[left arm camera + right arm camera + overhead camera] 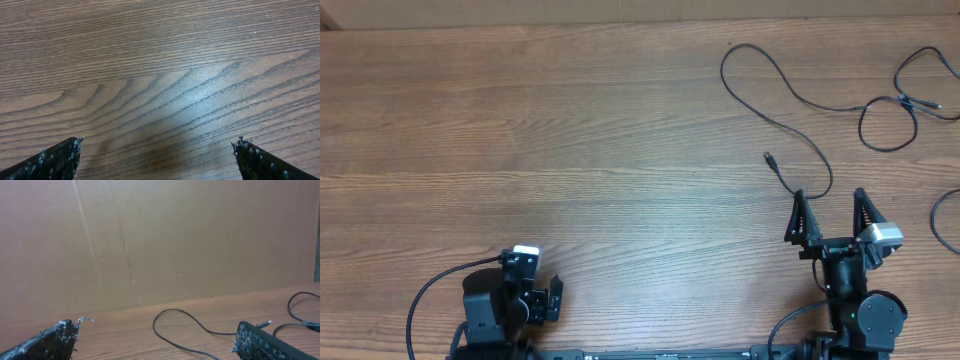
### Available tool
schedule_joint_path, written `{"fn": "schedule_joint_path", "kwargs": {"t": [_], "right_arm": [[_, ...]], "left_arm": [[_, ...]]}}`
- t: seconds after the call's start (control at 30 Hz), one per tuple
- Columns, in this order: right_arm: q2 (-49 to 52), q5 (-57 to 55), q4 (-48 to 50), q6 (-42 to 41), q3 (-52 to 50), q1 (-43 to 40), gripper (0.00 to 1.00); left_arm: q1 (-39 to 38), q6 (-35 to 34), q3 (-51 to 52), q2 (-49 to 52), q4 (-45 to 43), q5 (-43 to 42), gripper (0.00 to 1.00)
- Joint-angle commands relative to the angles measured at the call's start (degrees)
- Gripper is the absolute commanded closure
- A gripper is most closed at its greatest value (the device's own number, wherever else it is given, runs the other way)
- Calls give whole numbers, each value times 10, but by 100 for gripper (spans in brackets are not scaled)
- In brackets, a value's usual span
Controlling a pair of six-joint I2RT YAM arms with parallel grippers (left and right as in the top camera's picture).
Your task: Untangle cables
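Observation:
The cables lie loose at the table's right rear. One long thin black cable (790, 95) loops from its small plug (767, 157) round towards the right, and its low bend lies by my right gripper's left fingertip. A second cable (885, 147) curls at the far right, and a third (938, 225) shows at the right edge. My right gripper (829, 195) stands open, with nothing in it. In the right wrist view the right gripper (156, 329) faces the cable's loop (175, 310). My left gripper (556, 298) is open near its base, and the left gripper (157, 146) shows over bare wood.
A brown cardboard wall (150, 240) closes off the table's far edge. Thicker black wires run from the arm bases at the front left (420, 300) and front right (785, 325). The wooden table (570, 120) spreads across the left and middle.

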State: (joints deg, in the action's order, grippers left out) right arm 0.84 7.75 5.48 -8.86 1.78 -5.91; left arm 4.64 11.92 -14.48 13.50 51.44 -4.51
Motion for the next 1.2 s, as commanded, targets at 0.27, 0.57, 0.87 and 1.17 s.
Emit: {"fn": "schedule_joint_path", "kwargs": {"t": [0.27, 0.57, 0.87, 1.17], "right_arm": [[-7, -52, -89, 3, -13, -2, 0], [-7, -71, -103, 70, -13, -2, 0], [-7, -73, -104, 121, -13, -2, 0], [-7, -68, -104, 121, -13, 1, 0]], "left_arm": [[2, -8, 2, -5, -1, -4, 0], [2, -8, 2, -5, -1, -4, 1], [2, -8, 2, -5, -1, -4, 0], [2, -8, 2, -5, -1, -4, 1]]}}
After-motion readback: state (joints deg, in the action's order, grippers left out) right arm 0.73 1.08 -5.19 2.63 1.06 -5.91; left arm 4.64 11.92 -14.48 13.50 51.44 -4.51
